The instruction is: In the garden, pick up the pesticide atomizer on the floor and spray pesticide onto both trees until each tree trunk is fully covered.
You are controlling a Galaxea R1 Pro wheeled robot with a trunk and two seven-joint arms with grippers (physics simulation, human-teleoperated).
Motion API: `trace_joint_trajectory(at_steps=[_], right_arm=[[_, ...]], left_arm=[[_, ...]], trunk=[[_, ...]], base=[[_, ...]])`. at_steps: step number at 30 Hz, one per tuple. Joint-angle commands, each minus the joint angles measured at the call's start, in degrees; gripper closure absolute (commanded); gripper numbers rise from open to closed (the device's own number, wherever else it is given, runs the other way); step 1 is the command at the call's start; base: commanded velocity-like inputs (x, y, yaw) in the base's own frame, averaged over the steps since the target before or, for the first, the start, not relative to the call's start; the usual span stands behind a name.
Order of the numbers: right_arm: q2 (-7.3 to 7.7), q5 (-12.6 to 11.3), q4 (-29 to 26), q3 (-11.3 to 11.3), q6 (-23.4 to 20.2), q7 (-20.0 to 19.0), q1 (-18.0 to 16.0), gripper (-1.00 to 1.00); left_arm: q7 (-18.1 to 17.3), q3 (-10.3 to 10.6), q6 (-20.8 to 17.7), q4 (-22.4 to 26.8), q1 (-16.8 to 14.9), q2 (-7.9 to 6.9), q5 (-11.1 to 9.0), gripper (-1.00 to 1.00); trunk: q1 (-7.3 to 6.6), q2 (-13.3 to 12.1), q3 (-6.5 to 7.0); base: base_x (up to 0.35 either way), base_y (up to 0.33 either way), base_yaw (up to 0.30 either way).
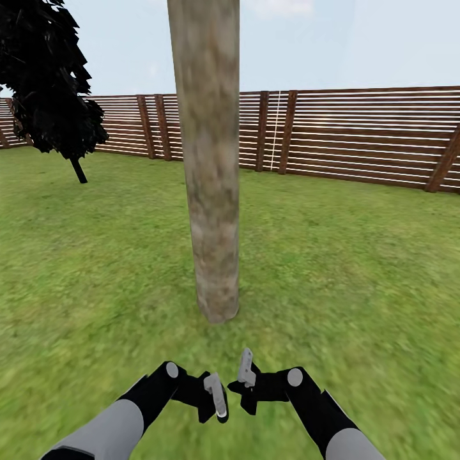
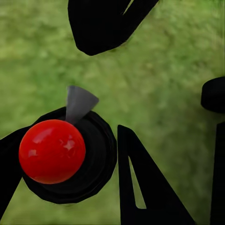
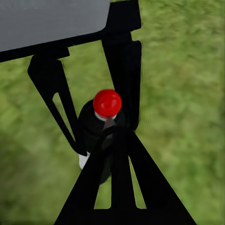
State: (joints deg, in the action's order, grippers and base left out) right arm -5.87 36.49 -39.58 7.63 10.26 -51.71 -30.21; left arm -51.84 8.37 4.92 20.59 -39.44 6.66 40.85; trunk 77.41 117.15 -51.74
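Note:
A thick, pale grey-tan mottled tree trunk [image 1: 211,191] rises from the lawn straight ahead, its base just beyond my two grippers. The pesticide atomizer [image 2: 65,159], a black bottle with a round red cap [image 3: 107,102] and a small grey nozzle, stands upright between the fingers [image 2: 150,187] of my left gripper [image 1: 212,409], which is shut on it above the grass. Beside it, almost touching, my right gripper [image 1: 246,391] is shut with nothing in it; its fingers [image 3: 119,187] press together into one wedge pointing at the bottle.
Green lawn [image 1: 358,275] spreads all around. A brown horizontal-slat fence [image 1: 358,134] closes the far side. A dark, leafy tree on a thin stem [image 1: 51,83] stands at the far left near the fence.

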Motion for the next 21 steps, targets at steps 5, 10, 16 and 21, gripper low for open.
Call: trace_joint_trajectory(at_steps=[5,10,16,21], right_arm=[[-0.02,0.6,-0.06,-0.05,0.47,0.0,-0.02,1.0],[-0.02,0.6,-0.06,-0.07,0.47,0.02,-0.02,1.0],[-0.02,0.6,-0.06,-0.07,0.47,0.02,-0.1,1.0],[-0.02,0.6,0.01,-0.07,0.47,0.01,-0.11,1.0]], left_arm=[[-0.1,-0.05,3.13,-1.07,-0.02,0.02,0.13,1.0],[-0.1,-0.1,3.83,-1.65,-0.04,0.02,-0.22,1.0],[-0.1,-0.11,3.94,-1.69,-0.02,0.02,-0.24,1.0],[-0.1,-0.11,3.95,-1.69,-0.02,0.03,-0.28,1.0]], trunk=[[-0.01,0.02,-0.05],[-0.01,0.02,-0.05],[-0.01,0.02,-0.05],[-0.01,0.02,-0.05]], base=[[0.0,0.0,0.0],[0.0,0.0,0.0],[0.0,0.0,0.0],[0.0,0.0,0.0]])
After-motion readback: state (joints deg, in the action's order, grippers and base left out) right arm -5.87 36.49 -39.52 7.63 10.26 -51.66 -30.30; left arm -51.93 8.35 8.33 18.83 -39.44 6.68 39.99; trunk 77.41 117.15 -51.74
